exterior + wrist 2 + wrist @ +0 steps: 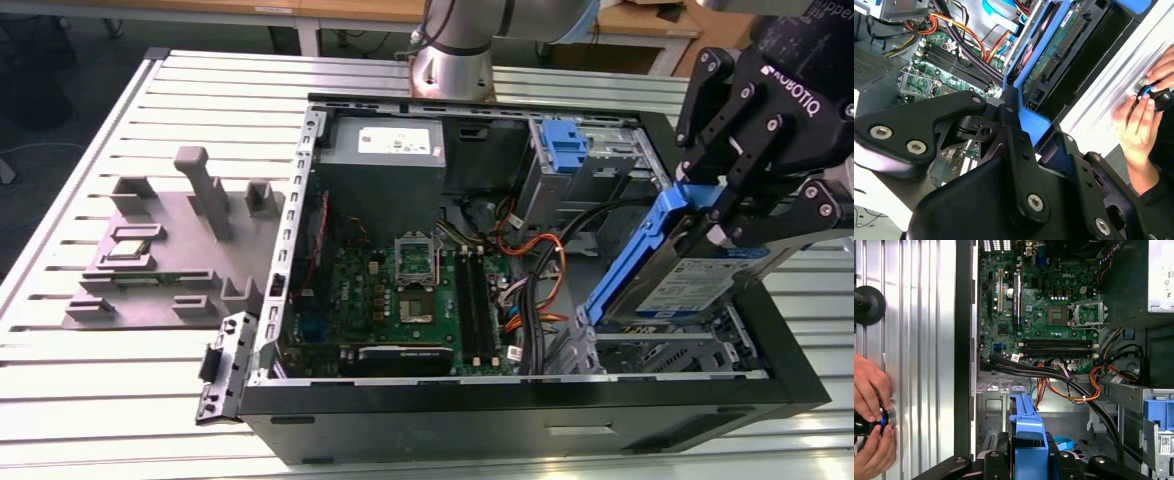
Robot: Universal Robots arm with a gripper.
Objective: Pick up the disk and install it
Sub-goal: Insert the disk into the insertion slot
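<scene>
The disk (697, 285), silver-grey with a blue-and-white label and blue side rails, hangs tilted over the open computer case (534, 388), at the exterior view's right. My gripper (725, 212) is shut on its upper end, with the black fingers clamped across the blue rail. The disk's lower end dips toward the metal drive bay (657, 350) in the case's near right corner. In the second wrist view the disk's green circuit-board underside (1054, 55) runs away from the gripper (1021, 127). In the first wrist view its blue rail (1026, 425) rises from the gripper (1027, 460).
Inside the case lie the motherboard (414, 290), orange and black cables (537, 270), the grey power supply (387, 150) and a blue bracket (565, 145) on the drive cage. A grey fixture (174, 250) stands on the slatted table. A person's hands (871, 390) hold a knob beside the case.
</scene>
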